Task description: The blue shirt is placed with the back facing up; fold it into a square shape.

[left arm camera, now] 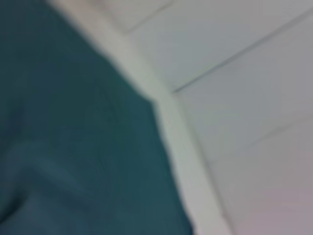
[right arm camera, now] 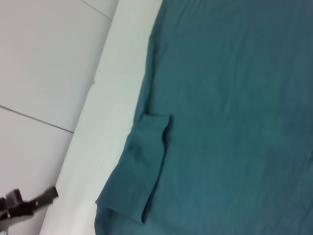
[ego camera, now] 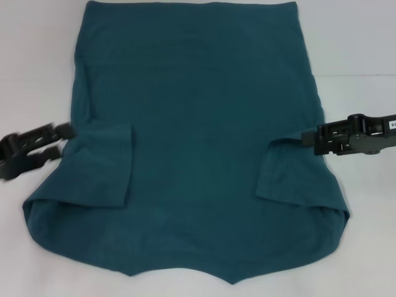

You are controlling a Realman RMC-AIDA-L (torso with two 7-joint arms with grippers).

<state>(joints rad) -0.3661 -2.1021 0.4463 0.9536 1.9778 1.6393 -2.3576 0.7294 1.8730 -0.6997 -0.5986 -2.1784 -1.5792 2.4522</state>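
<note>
The blue shirt [ego camera: 198,124] lies flat on the white table [ego camera: 37,62], plain side up, with the hem at the far end. Both short sleeves are folded inward over the body, the left sleeve [ego camera: 105,167] and the right sleeve [ego camera: 288,170]. My left gripper [ego camera: 67,141] is at the shirt's left edge beside the folded sleeve, open, with nothing between its fingers. At the right edge, my right gripper [ego camera: 307,140] has its tip above the cloth by the other sleeve. The right wrist view shows the shirt [right arm camera: 234,98], the left sleeve [right arm camera: 144,166] and, farther off, the left gripper [right arm camera: 24,208]. The left wrist view shows shirt cloth [left arm camera: 73,147], the table's edge and the tiled floor.
Bare white table [right arm camera: 98,122] borders the shirt on both sides and in front. Beyond the table's left edge [left arm camera: 181,147] lies a pale tiled floor [left arm camera: 244,73].
</note>
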